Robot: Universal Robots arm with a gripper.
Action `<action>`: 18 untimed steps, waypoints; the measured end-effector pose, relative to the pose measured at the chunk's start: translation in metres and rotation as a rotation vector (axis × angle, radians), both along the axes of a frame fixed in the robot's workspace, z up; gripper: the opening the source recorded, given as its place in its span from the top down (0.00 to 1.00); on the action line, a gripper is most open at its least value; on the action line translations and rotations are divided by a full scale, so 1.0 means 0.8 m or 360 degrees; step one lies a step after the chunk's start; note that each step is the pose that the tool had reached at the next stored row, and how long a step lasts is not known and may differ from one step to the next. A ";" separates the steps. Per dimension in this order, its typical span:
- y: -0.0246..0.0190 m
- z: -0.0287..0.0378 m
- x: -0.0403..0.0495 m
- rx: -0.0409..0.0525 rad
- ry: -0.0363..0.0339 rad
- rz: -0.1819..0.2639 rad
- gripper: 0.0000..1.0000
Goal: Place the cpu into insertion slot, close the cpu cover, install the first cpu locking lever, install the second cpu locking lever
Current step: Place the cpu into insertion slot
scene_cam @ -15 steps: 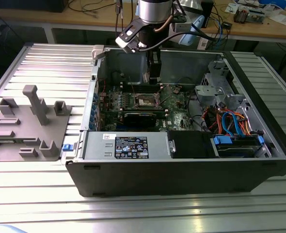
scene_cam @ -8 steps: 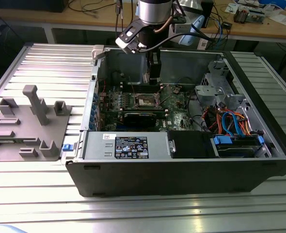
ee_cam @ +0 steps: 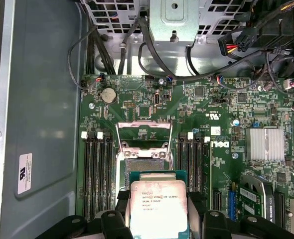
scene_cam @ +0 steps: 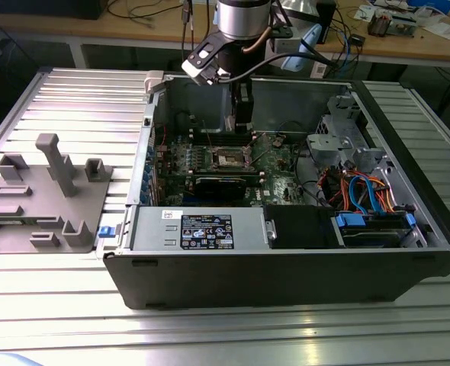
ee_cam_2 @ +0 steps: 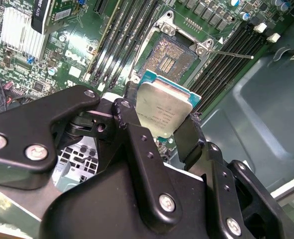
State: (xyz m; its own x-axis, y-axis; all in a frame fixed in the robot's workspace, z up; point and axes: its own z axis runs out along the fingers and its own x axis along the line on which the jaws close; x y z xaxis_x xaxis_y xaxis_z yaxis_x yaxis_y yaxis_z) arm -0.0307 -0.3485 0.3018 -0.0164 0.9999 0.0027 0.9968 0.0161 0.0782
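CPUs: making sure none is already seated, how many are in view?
1: the cpu, gripped by the end effector above the motherboard, near the empty insertion slot.

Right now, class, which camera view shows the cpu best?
The first wrist view: the cpu faces the camera squarely, its silver top nearly whole. The second wrist view shows it tilted, its edges partly behind the fingers. In the exterior view it is too small to tell.

First wrist view: the cpu (ee_cam: 158, 206) masks part of the insertion slot (ee_cam: 143, 157), and one cpu edge is cut off by the picture's edge. Second wrist view: the gripper (ee_cam_2: 159, 124) fingers (ee_cam_2: 137, 142) cover two cpu edges. Exterior view: slot contents too small to tell.
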 end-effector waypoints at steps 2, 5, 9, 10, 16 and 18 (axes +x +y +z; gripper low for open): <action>0.0000 -0.0005 0.000 0.0000 0.0000 0.0000 0.46; 0.0000 -0.0014 0.000 0.0000 0.0000 0.0000 0.46; 0.0000 -0.0028 0.000 0.0000 0.0000 0.0003 0.46; 0.0000 -0.0031 0.000 0.0000 0.0000 0.0006 0.46; 0.0000 -0.0038 0.000 0.0000 0.0000 0.0038 0.46; 0.0000 -0.0042 0.000 0.0000 0.0000 0.0039 0.46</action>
State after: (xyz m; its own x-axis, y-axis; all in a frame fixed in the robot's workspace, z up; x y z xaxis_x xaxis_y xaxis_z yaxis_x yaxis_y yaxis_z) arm -0.0308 -0.3484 0.2984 -0.0409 0.9992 0.0027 0.9961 0.0406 0.0781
